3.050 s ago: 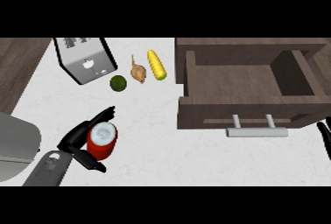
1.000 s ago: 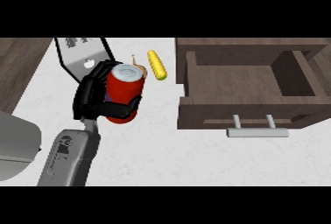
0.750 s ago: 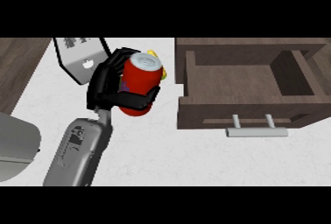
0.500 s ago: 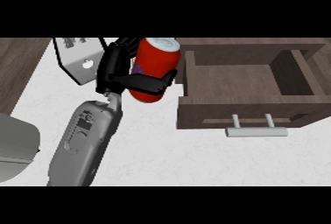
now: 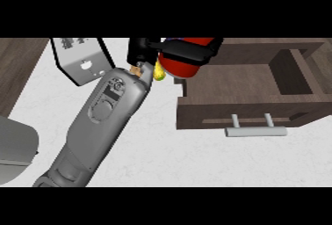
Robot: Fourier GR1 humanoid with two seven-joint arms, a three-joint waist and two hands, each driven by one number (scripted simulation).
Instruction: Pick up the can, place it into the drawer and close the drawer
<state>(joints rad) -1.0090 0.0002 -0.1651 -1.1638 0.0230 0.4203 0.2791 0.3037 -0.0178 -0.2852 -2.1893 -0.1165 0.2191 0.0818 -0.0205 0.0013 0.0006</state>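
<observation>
My left hand (image 5: 144,49) is curled round the red can (image 5: 185,61) and holds it high, close to the view's top edge. The can hangs tilted over the left rim of the open brown drawer (image 5: 214,112), partly cut off by the top of the view. The drawer stands pulled out at the right, with a grey bar handle (image 5: 255,131) on its front. Its inside looks bare. My grey left forearm (image 5: 97,127) runs up from the lower left. My right hand does not show.
A grey toaster (image 5: 79,59) stands at the back left. A yellow corn cob (image 5: 158,72) lies just behind my wrist, mostly hidden. A grey rounded object (image 5: 14,151) sits at the left edge. Dark wood borders the counter at the upper left.
My left hand has carried the can up and to the right, from above the counter's middle to the drawer's left rim. The forearm now stretches further forward.
</observation>
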